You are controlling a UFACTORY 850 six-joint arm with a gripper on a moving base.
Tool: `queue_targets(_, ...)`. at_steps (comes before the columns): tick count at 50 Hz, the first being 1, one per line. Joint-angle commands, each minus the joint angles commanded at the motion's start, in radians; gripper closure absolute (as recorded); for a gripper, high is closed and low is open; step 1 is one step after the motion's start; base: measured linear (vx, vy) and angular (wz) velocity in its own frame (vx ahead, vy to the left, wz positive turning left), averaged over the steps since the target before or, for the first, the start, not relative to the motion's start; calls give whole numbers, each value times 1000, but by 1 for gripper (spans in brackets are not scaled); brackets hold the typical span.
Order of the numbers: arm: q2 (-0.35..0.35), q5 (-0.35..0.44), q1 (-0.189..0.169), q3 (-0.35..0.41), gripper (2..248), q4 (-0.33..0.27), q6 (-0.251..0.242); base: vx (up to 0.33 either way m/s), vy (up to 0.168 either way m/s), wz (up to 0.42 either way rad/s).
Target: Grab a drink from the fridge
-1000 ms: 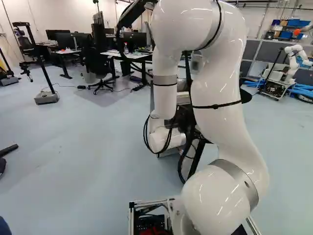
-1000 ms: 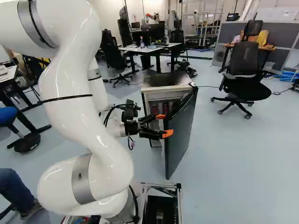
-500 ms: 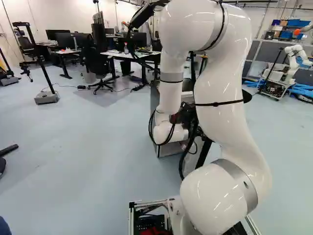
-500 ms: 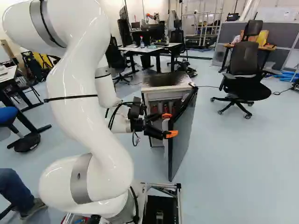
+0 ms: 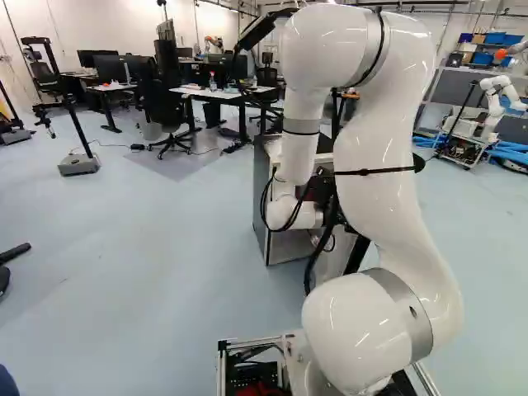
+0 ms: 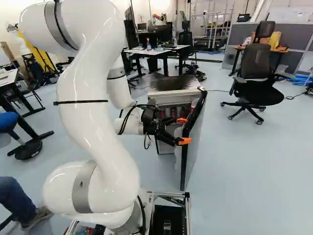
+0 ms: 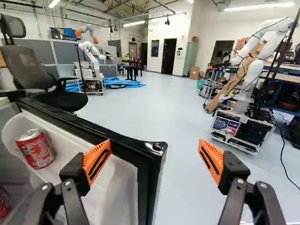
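Here's the white jointed arm point(image 6: 95, 107), reaching over toward the fridge, and its black two-fingered gripper point(image 6: 183, 130) is spread wide with its orange pads well apart, gripping nothing. In the wrist view, the gripper point(image 7: 154, 157) has one finger on the side of the white plastic door bin point(image 7: 119, 187) and the other out over the pale blue floor point(image 7: 183, 117), the corner of the black-edged door point(image 6: 192, 152) showing between them. And there's the drink, a red can point(image 7: 36, 149) in that bin, outside the finger gap, beside the bin-side finger! The door stands open from the dark-topped, pale-fronted fridge point(image 6: 173, 93). Farther out sits a black office chair point(image 6: 257, 73), and well across the floor, another robot point(image 7: 255, 70), white-armed, on a boxy base.
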Motion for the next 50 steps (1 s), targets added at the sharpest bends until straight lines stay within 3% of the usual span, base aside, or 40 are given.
queue_targets(50,-54,-27,-221,-168,3,65,0,0,0,0)
